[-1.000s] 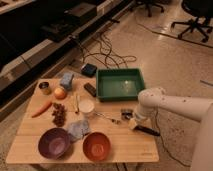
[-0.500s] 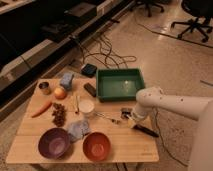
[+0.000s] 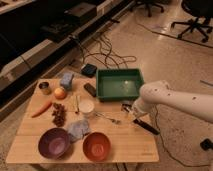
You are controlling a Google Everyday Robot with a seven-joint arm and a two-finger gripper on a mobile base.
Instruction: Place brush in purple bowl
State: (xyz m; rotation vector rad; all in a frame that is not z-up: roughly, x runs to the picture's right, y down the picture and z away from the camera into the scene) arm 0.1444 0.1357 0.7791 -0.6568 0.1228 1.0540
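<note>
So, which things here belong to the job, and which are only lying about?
Job: brush, lying far right; purple bowl; hand, close beside the brush.
Lying about: orange bowl, green tray, carrot, white cup, metal utensil, grey cloth.

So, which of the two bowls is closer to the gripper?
The orange-red bowl. The gripper is near the brush, by a corner of the green tray, and the purple bowl lies beyond the orange-red one, farther away.
</note>
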